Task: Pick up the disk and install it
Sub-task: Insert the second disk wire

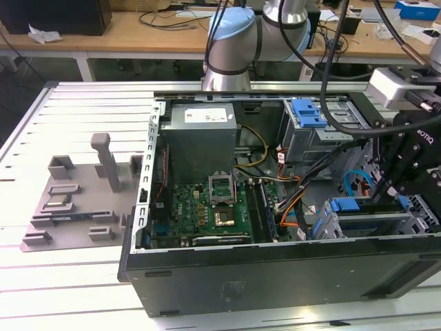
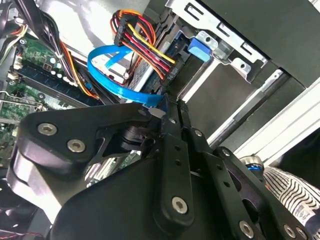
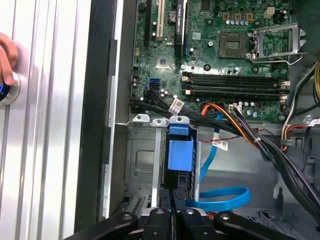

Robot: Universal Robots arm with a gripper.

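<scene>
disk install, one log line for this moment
end effector: shut, at drive cage | disk: upright in cage slot | cables: beside slot

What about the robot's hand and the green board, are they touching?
Apart. The first wrist view shows the metal cage between hand and green board.

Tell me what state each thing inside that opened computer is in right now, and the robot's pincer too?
Computer case: lying on its side, side panel off, insides exposed.
Pincer: shut, fingers together, above the drive cage.
Disk: standing on edge in the metal drive cage, blue frame end up.
Processor socket: cover lifted open.
Blue flat cable: looped loosely beside the cage.
Hand: resting on a round button on the table.
</scene>
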